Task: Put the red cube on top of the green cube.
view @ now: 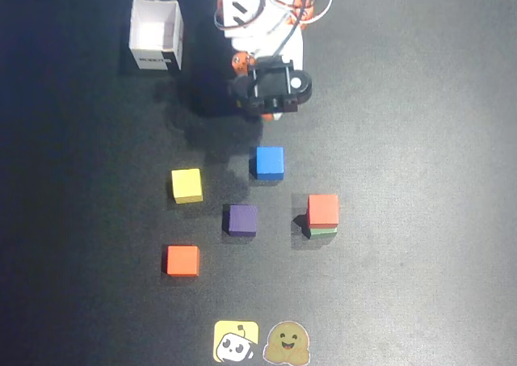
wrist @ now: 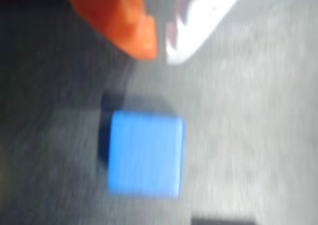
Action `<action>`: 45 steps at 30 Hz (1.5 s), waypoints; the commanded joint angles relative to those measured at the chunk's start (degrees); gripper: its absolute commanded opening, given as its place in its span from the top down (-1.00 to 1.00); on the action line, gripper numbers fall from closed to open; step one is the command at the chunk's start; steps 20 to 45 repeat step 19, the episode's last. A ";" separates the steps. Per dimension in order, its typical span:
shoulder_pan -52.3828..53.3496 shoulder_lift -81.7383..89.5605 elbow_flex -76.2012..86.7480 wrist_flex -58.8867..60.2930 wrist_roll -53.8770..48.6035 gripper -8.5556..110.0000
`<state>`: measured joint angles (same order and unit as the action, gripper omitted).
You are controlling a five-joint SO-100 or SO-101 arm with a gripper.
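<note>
In the overhead view the red cube (view: 323, 209) sits on top of the green cube (view: 325, 231), of which only a thin green strip shows at the lower edge. My gripper (view: 272, 115) is at the back near the arm's base, well away from the stack and behind the blue cube. In the blurred wrist view the gripper (wrist: 160, 53) shows its orange finger (wrist: 134, 26) and white finger (wrist: 198, 21) with tips almost together and nothing between them. The stack is out of the wrist view.
A blue cube (view: 268, 161) lies just in front of the gripper and shows in the wrist view (wrist: 145, 153). A yellow cube (view: 187, 185), a purple cube (view: 241, 219) and an orange cube (view: 182, 261) lie to the left. A white box (view: 156, 35) stands at the back left. Two stickers (view: 260, 343) lie at the front edge.
</note>
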<state>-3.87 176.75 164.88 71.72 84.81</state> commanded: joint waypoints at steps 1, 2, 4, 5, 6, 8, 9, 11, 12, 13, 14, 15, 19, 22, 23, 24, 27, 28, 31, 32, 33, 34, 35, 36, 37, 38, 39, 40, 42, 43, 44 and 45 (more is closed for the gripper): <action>0.00 0.44 -0.26 0.53 -4.39 0.86; 0.09 0.44 -0.26 0.53 -5.10 0.86; -0.09 0.44 -0.26 0.44 -5.63 0.86; -0.35 0.44 -0.26 0.44 -5.63 0.86; -0.35 0.44 -0.26 0.44 -5.63 0.86; -0.35 0.44 -0.26 0.44 -5.63 0.85; -0.35 0.44 -0.26 0.44 -5.63 0.85; -0.35 0.44 -0.26 0.44 -5.63 0.85; -0.35 0.44 -0.26 0.44 -5.63 0.85; -0.35 0.44 -0.26 0.44 -5.63 0.85; -0.35 0.44 -0.26 0.44 -5.63 0.85; -0.35 0.44 -0.26 0.44 -5.63 0.85; -0.35 0.44 -0.26 0.44 -5.63 0.85; -0.35 0.44 -0.26 0.44 -5.63 0.85; -0.35 0.44 -0.26 0.44 -5.63 0.85; -0.35 0.44 -0.26 0.44 -5.63 0.85; -0.35 0.44 -0.26 0.44 -5.63 0.85; -0.35 0.44 -0.26 0.44 -5.63 0.85; -0.35 0.44 -0.26 0.44 -5.63 0.85; -0.35 0.44 -0.26 0.44 -5.63 0.85; -0.35 0.44 -0.26 0.44 -5.63 0.85; -0.35 0.44 -0.26 0.44 -5.63 0.85; -0.35 0.44 -0.26 0.44 -5.63 0.85; -0.35 0.44 -0.26 0.44 -5.63 0.85; -0.35 0.44 -0.26 0.44 -5.63 0.85; -0.35 0.44 -0.26 0.44 -5.63 0.85; -0.35 0.44 -0.26 0.44 -5.63 0.85; -0.35 0.44 -0.26 0.44 -5.63 0.85; -0.35 0.44 -0.26 0.44 -5.63 0.85; -0.35 0.44 -0.26 0.44 -5.63 0.85; -0.35 0.44 -0.26 0.44 -5.63 0.85; -0.35 0.44 -0.26 0.44 -5.63 0.85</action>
